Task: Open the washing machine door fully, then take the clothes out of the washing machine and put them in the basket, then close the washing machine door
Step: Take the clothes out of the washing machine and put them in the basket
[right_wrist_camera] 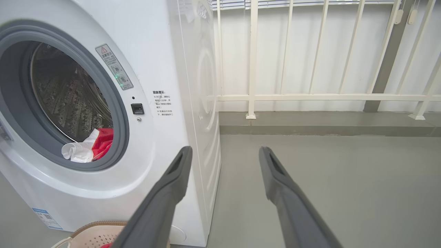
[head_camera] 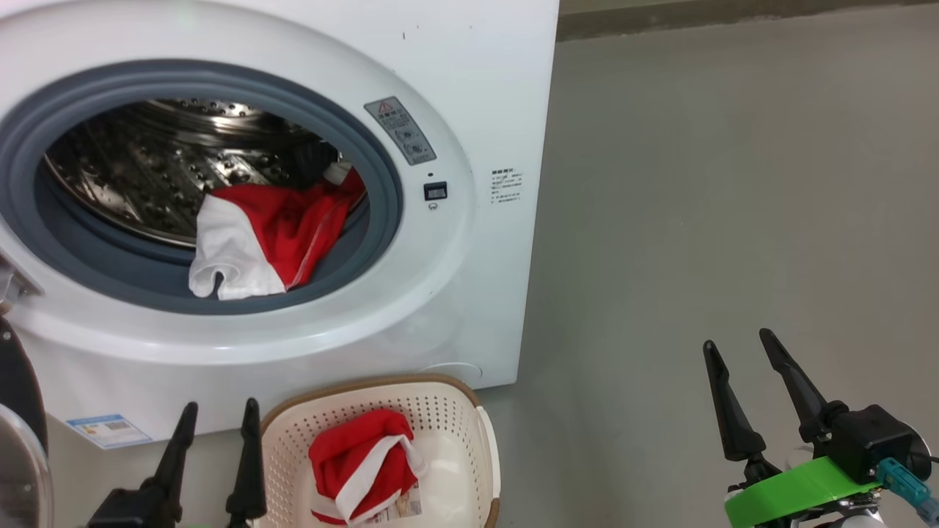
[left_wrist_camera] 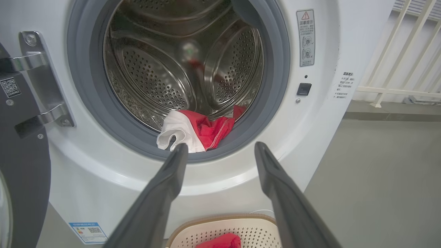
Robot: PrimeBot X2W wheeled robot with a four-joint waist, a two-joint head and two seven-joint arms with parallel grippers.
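Tools: left tool (head_camera: 222,403) and right tool (head_camera: 737,339) are standing spread, empty.
Risk: we are risking snagging the clothes (head_camera: 271,235) on the rubber ring (head_camera: 385,213).

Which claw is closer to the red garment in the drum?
Left. The left claw is below the garment, beside the basket; the right claw is farther right, over the floor.

Shiny perforated steel drum (left_wrist_camera: 165,69); soft red cloth (head_camera: 286,227); perforated plastic basket (head_camera: 447,418).
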